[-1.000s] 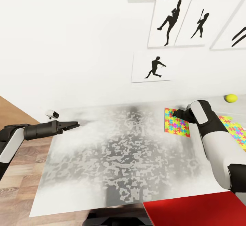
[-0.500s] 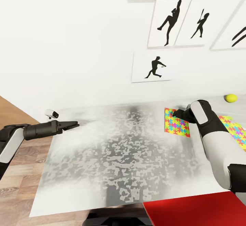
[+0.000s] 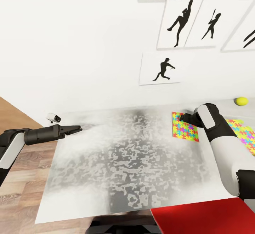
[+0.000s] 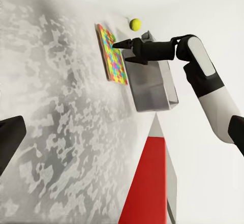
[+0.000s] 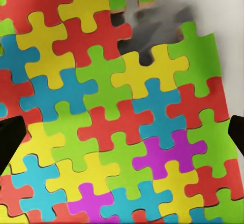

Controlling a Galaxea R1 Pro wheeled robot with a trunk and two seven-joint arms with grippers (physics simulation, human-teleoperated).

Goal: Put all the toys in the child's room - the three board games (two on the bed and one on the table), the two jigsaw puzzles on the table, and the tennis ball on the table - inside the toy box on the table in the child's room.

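We are poising our open right tool (image 3: 181, 116) over the flat multicoloured jigsaw puzzle board (image 3: 184, 126), which lies directly beneath it on the mottled grey worktop (image 3: 124, 156).

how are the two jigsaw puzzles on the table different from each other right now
The near jigsaw puzzle shows almost whole, with the right pincer poised at its far corner; the far-right jigsaw puzzle is partly hidden behind the right arm. The near one lies beside the mottled middle of the table, while the far-right one sits nearer the tennis ball. Both lie flat, with the same bright interlocking pieces.
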